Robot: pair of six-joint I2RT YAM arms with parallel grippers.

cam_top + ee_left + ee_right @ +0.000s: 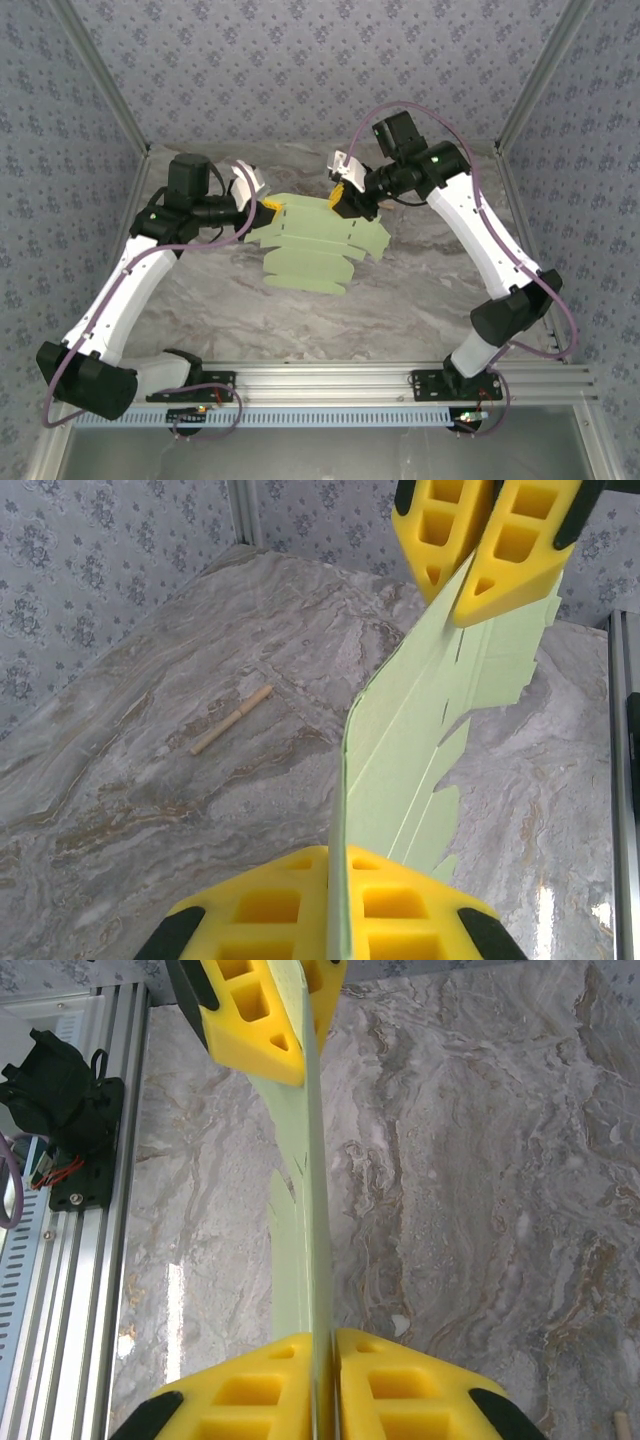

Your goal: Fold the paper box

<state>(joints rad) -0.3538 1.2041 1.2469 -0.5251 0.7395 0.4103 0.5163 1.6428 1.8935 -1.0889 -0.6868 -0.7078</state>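
Pale green paper box (315,250), grey veined marble table (400,310).
Fingers (270,905) yellow, black trim; stick (232,720) tan; walls (300,60) blue-grey floral print; arms (120,300) white, black joints; cables (8,1190) purple; rail (340,378) silver.

No legible text, label, brand, number or sign on any surface.
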